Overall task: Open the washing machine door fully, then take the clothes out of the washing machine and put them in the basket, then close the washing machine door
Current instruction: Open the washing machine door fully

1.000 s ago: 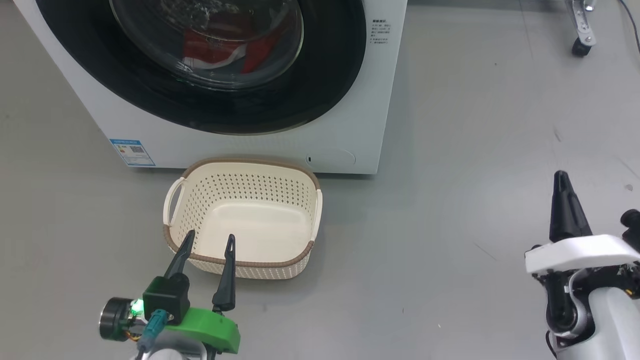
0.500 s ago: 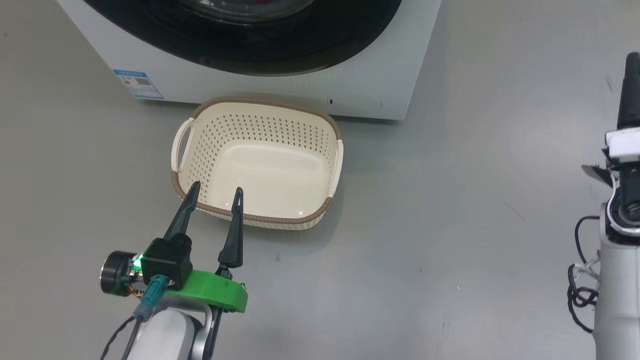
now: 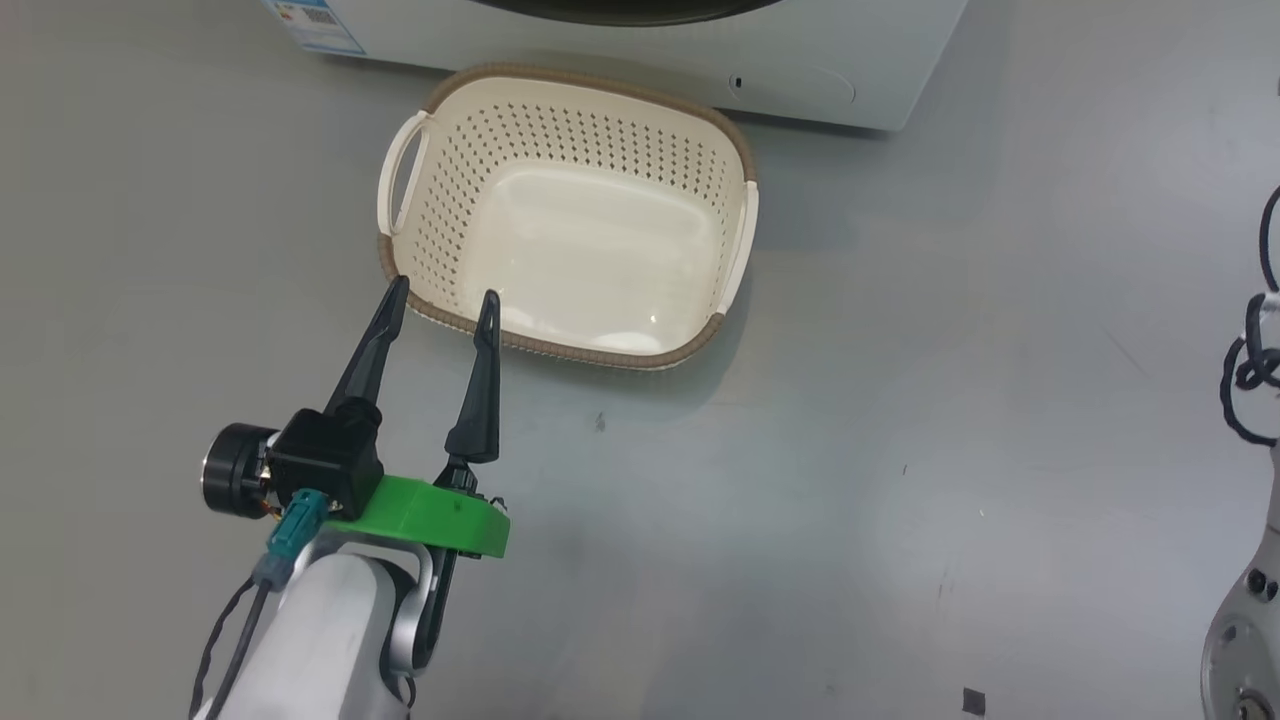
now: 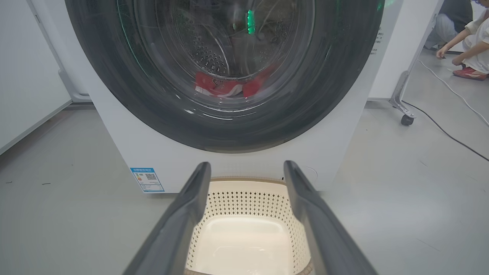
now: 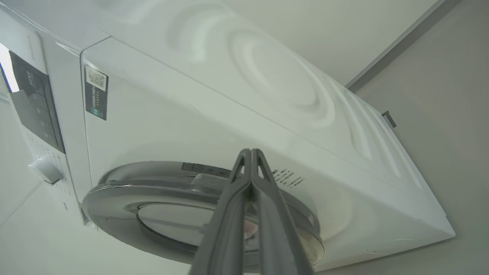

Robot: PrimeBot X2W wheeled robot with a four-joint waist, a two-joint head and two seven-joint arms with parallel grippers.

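The cream basket sits empty on the grey floor just in front of the white washing machine. My left gripper hovers open at the basket's near left rim, with nothing between its fingers. In the left wrist view those open fingers frame the basket, and beyond it the washing machine door looks closed. Red and white clothes lie behind its glass. My right gripper is shut and empty, pointing at the machine's front beside the door's right edge.
A blue label marks the machine's lower left corner. Its control panel and knob show in the right wrist view. A wheeled stand leg, a floor cable and a crouching person are at the right.
The head camera has tilted down, so the machine has slid up its view. My right gripper has risen out of the head view. The left gripper stays open at the basket's rim.
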